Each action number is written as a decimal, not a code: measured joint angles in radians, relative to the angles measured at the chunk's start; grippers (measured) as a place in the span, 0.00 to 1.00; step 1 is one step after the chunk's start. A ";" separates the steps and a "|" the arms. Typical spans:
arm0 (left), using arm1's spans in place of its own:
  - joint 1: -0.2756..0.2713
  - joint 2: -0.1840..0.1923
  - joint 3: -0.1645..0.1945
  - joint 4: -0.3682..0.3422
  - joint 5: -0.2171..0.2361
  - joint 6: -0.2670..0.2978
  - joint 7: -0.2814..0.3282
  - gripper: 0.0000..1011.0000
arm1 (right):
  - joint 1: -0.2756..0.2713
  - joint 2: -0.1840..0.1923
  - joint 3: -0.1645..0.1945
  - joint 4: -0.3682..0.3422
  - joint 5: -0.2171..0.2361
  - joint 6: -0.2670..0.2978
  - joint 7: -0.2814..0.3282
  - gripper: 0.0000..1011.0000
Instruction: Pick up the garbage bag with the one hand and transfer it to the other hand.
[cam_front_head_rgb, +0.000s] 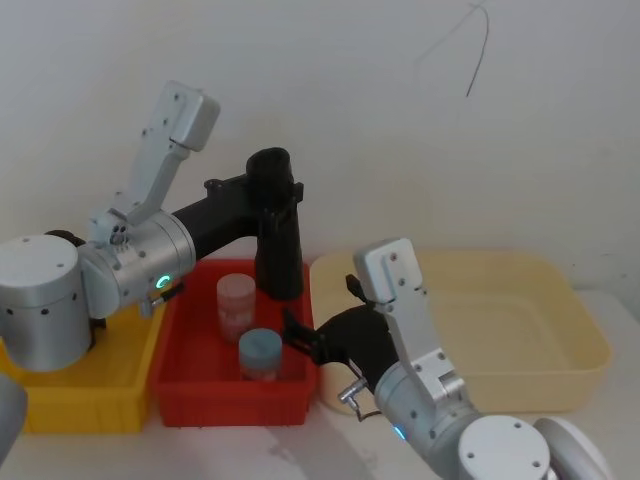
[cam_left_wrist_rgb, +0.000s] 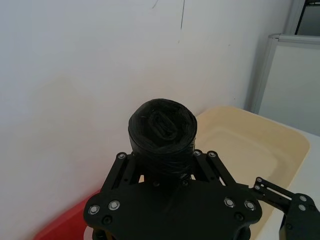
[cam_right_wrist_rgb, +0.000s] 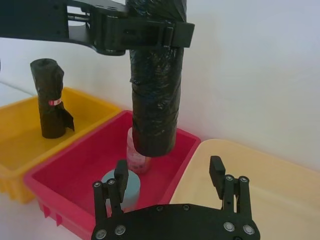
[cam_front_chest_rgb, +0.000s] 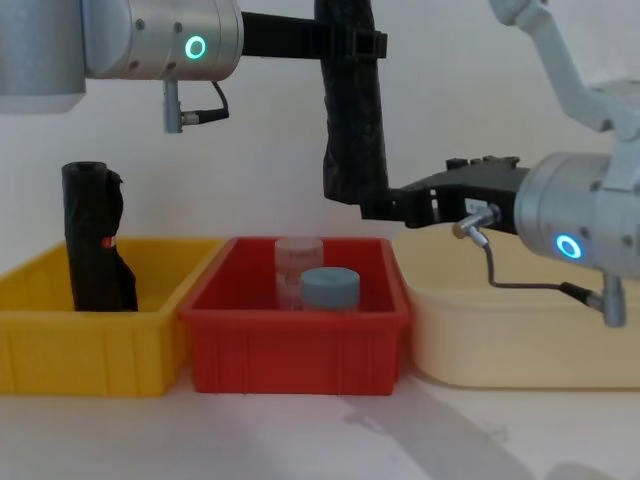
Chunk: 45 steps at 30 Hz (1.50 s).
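The garbage bag (cam_front_head_rgb: 279, 245), a tall black roll, hangs upright above the red bin (cam_front_head_rgb: 185, 390). My left gripper (cam_front_head_rgb: 274, 190), on the green-ringed arm, is shut on the roll near its top; the left wrist view shows the fingers (cam_left_wrist_rgb: 202, 159) clamped on the bag (cam_left_wrist_rgb: 162, 129). My right gripper (cam_right_wrist_rgb: 169, 172), on the blue-ringed arm, is open and level with the bag's lower end (cam_right_wrist_rgb: 154, 135), which lies ahead of the gap between its fingers. In the chest view the right gripper (cam_front_chest_rgb: 382, 210) reaches the roll's bottom (cam_front_chest_rgb: 350, 150) from the right; contact cannot be told.
A clear jar (cam_front_head_rgb: 236, 300) and a blue-lidded jar (cam_front_head_rgb: 260, 352) stand in the red bin, under the bag. A second black roll (cam_front_chest_rgb: 95, 235) with a red label stands in the yellow bin (cam_front_chest_rgb: 60, 350) at the left. A cream tray (cam_front_head_rgb: 520, 330) lies to the right.
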 joint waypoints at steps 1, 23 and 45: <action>0.000 0.000 0.000 0.000 0.000 0.000 0.000 0.37 | 0.002 -0.004 -0.001 0.004 -0.001 0.000 0.000 0.99; 0.000 0.000 0.000 0.000 0.000 0.000 0.000 0.37 | 0.063 -0.095 0.011 0.081 0.026 0.026 0.019 0.99; 0.000 0.000 0.000 0.000 0.000 0.000 0.000 0.37 | 0.161 -0.181 0.033 0.179 0.060 0.056 0.057 0.99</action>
